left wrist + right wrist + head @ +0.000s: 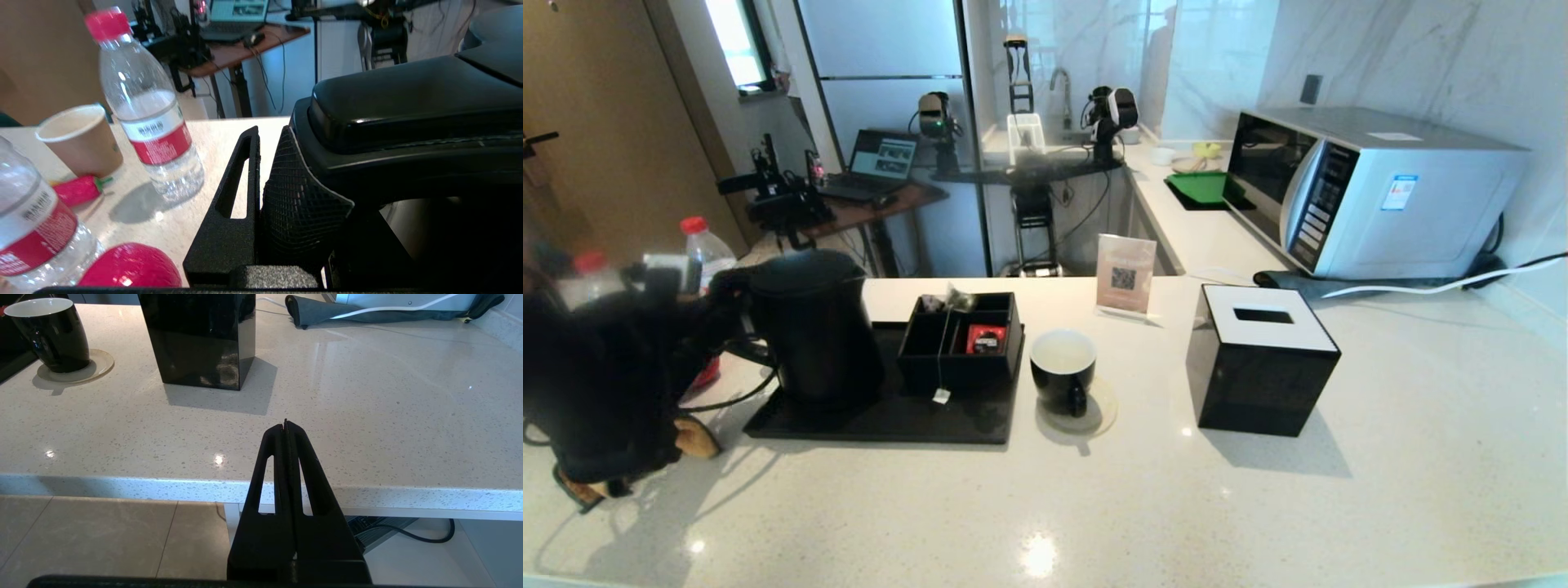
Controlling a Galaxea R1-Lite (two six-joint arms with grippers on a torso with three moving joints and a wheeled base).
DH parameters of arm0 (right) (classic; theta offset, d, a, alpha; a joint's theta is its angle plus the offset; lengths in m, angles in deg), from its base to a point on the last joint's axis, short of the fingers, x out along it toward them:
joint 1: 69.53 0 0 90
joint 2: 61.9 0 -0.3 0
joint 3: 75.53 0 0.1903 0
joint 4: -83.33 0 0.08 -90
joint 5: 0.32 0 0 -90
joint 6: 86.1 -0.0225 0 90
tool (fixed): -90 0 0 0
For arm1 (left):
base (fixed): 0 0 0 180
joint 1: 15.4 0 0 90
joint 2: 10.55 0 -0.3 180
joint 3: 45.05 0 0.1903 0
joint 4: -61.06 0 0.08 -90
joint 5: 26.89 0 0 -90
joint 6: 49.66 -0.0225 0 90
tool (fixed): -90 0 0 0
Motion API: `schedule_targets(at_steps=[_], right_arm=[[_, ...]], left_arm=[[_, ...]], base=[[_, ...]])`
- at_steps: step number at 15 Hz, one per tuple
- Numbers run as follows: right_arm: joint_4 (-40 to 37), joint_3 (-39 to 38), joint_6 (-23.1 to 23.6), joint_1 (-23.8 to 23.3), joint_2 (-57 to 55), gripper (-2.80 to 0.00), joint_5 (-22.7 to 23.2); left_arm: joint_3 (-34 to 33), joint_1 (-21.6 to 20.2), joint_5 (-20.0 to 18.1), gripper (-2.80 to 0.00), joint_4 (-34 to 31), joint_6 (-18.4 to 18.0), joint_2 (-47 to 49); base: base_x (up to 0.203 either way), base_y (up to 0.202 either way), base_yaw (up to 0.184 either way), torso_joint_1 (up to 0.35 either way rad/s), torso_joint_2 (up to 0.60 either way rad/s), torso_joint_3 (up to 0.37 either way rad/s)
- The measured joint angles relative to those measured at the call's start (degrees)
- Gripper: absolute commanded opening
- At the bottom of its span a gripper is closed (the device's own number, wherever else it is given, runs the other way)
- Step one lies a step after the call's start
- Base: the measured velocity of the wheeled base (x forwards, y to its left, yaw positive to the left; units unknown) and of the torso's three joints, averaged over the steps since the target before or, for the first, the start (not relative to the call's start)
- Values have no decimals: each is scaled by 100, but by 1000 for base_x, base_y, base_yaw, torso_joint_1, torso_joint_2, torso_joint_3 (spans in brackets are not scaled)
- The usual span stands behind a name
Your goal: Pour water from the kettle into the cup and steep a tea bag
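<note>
The tall black kettle (809, 327) stands on a black tray (890, 420) at the left of the counter. My left gripper (727, 298) is at its loop handle (408, 106). In the left wrist view that gripper (282, 139) is shut on the handle, its mesh pad pressed against it and its far finger hidden. The black cup (1062, 363) with a white inside sits on a coaster right of the tray, also in the right wrist view (53, 335). The tea bag (960, 298) rests on a black divided box, its string hanging down to a tag (941, 396). My right gripper (286, 422) is shut and empty, off the counter's front edge.
Two red-capped water bottles (151, 122), a tan paper cup (81, 139) and red toy fruit (130, 267) crowd the counter left of the kettle. A red packet (986, 339) lies in the box. A black tissue box (1262, 359) stands right of the cup, a microwave (1372, 188) behind.
</note>
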Motion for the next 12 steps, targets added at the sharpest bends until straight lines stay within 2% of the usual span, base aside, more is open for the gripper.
schedule_targets(at_steps=[12], right_arm=[[0, 0, -2, 0, 0, -280, 2]], left_arm=[[-774, -110, 132, -280, 21, 262, -1249]], base=[[0, 0, 0, 0, 0, 0]])
